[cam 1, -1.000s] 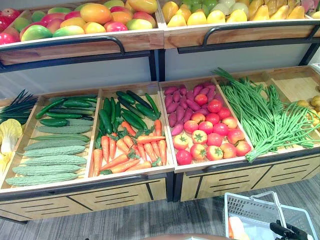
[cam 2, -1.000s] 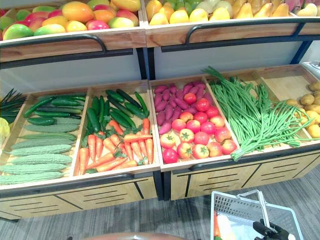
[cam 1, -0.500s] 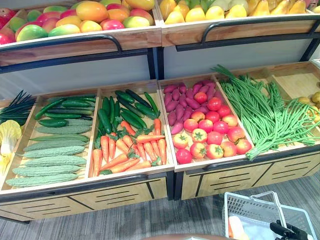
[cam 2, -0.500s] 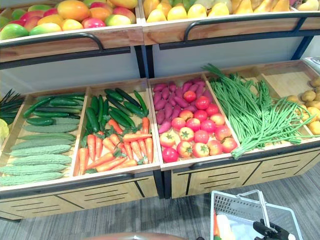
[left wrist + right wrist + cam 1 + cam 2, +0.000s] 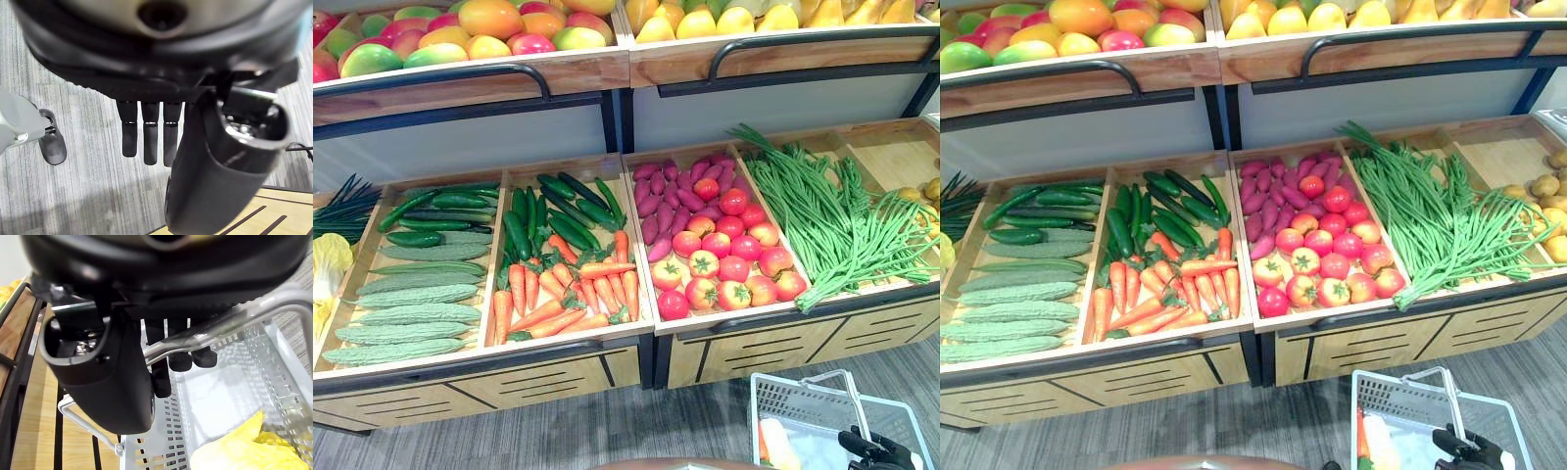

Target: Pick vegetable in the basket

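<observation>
My right hand (image 5: 107, 357) clamping fingers round handle (image 5: 230, 323) of basket (image 5: 800, 403). Yellow vegetable (image 5: 244, 450) lying inside, by basket wall. My left hand (image 5: 210, 171) hanging over floor (image 5: 73, 196), fingers (image 5: 150, 139) straight. Carrots (image 5: 570, 294) lying at front edge of stand (image 5: 558, 377).

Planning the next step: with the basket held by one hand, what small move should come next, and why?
Probably lift the left hand toward the carrots: it hangs open over the floor, while the right hand is curled round the handle of the basket.

Wooden stand (image 5: 558, 377), cucumbers (image 5: 538, 220), carrots (image 5: 568, 299), tomatoes (image 5: 729, 264), long beans (image 5: 822, 220) in its trays
</observation>
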Available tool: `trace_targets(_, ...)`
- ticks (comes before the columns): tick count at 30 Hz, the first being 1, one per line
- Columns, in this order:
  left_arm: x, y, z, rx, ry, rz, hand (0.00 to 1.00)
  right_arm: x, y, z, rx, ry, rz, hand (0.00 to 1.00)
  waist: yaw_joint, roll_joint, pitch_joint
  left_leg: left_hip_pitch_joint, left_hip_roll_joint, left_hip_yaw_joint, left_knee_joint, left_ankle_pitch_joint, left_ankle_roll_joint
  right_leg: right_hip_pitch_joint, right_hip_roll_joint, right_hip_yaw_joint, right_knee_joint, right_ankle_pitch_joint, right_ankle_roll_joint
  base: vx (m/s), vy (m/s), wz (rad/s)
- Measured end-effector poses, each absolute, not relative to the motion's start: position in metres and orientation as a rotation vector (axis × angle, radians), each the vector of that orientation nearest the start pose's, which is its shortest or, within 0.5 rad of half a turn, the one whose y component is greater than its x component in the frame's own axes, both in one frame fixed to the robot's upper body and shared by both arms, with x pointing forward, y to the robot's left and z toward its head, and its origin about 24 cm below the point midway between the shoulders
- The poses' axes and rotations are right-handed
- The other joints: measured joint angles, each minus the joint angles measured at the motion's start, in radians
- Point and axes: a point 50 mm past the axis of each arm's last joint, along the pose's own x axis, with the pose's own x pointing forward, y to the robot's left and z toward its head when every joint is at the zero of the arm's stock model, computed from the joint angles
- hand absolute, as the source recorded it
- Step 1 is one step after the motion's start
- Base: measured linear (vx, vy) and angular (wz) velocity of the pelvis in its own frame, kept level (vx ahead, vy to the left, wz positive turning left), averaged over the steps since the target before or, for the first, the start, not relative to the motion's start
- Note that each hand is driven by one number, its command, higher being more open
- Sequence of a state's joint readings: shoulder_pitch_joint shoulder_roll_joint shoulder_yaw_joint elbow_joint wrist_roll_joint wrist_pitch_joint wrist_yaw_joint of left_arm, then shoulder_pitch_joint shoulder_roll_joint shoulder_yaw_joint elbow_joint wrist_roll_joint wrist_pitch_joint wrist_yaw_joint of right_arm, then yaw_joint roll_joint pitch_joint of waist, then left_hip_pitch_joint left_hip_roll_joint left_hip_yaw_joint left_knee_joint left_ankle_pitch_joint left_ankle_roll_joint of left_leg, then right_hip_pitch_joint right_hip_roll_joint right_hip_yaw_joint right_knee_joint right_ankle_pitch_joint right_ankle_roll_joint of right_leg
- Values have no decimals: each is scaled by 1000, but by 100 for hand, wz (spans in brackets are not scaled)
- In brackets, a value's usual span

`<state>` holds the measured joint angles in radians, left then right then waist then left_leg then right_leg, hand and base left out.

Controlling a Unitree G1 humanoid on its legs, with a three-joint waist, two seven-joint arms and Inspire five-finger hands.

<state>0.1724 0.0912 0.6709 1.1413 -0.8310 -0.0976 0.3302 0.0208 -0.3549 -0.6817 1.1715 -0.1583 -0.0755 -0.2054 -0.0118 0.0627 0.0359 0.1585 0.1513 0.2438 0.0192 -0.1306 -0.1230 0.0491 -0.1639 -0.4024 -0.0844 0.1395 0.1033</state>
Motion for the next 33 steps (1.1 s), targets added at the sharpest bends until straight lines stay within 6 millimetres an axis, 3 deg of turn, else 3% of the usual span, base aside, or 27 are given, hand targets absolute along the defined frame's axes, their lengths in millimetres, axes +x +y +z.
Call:
trace_targets(18, -6, 259, -161, -782, 982, 1531, 100, 73, -355, -112, -177, 993, -887, 0, -1, 0, 1, -1, 0, 1, 0, 0, 0, -3, 1, 3, 0, 0, 0, 0, 0, 0)
trace_targets(19, -5, 259, -161, -775, 989, 1524, 0, 73, -355, -112, -177, 994, -887, 0, -1, 0, 1, -1, 0, 2, 0, 0, 0, -3, 1, 3, 0, 0, 0, 0, 0, 0)
trace_targets(33, -2, 256, -162, -750, 1031, 1474, 0, 75, -354, -112, -186, 995, -873, 0, -2, 0, 9, 0, 1, 10, 1, 0, 0, -11, 1, 15, 8, 0, 0, 0, 0, -1)
